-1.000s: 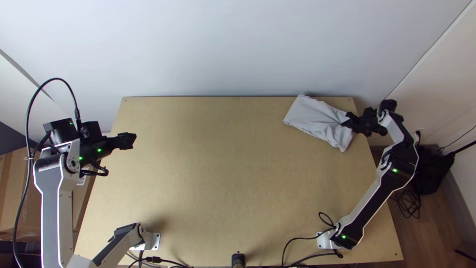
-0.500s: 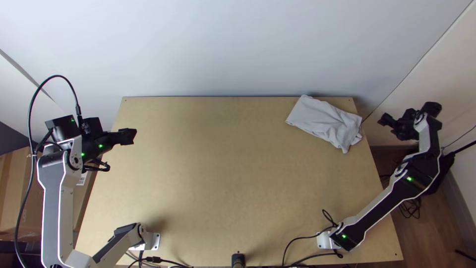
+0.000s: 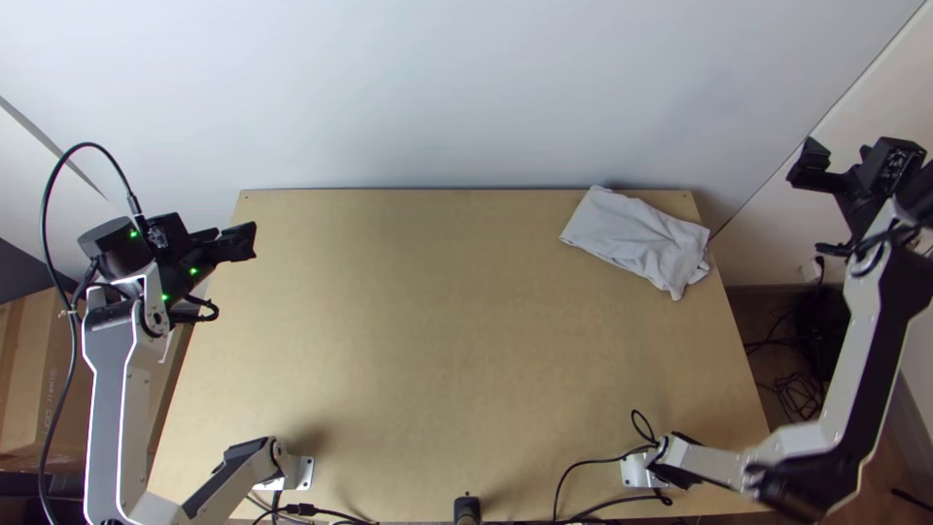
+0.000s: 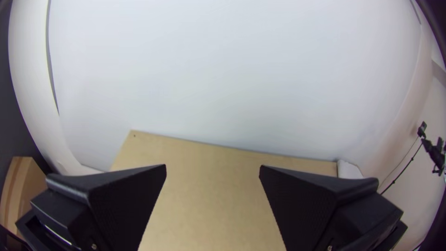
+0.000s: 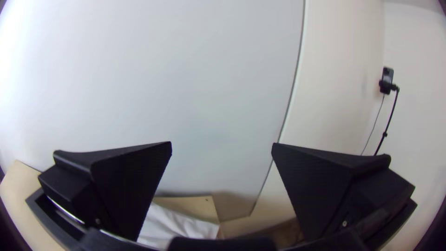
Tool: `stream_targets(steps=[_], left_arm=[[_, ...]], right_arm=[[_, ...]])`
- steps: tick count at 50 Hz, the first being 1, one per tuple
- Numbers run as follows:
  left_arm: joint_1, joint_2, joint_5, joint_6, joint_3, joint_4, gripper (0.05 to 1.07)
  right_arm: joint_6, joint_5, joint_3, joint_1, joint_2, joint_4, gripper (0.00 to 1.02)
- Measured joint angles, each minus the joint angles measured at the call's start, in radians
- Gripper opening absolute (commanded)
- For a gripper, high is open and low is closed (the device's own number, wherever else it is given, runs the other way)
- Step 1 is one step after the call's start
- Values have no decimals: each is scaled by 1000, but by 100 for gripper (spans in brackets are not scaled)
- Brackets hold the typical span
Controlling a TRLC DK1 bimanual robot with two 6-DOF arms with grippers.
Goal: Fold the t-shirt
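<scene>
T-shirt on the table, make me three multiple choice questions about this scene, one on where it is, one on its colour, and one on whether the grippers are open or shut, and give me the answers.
1. Where on the table does the t-shirt lie in the top view?
A) Near left corner
B) Far right corner
C) Middle

2. What colour is the t-shirt?
A) Red
B) Black
C) Pale whitish grey

3. How do the left gripper and right gripper stand?
A) Both open
B) Both shut
C) Left shut, right open

Answers:
1. B, since the top view shows the cloth by that corner.
2. C, since its whole visible surface is pale.
3. A, since each wrist view shows a wide gap between the two fingertips.
</scene>
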Motion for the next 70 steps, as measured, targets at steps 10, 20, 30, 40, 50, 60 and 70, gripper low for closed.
stream_targets(steps=[10,20,30,40,50,60,70], left_arm=[[-12,-158,-80,1,-67,152,102],[-6,-396,-99,1,-230,278,102],[5,-644,-120,0,-422,463,102],[5,-849,-120,0,-579,556,102],[5,-993,-121,0,-739,589,102],[6,-1032,-121,12,-871,711,102],[6,-1032,-121,38,-1016,816,102]], right_arm=[[24,52,-145,131,-292,31,99],[132,81,-331,193,-548,40,99],[279,92,-542,217,-761,45,99],[314,100,-723,217,-940,149,99],[319,103,-954,217,-1218,360,99],[322,104,-1143,217,-1319,460,99],[292,103,-1326,217,-1319,675,99]])
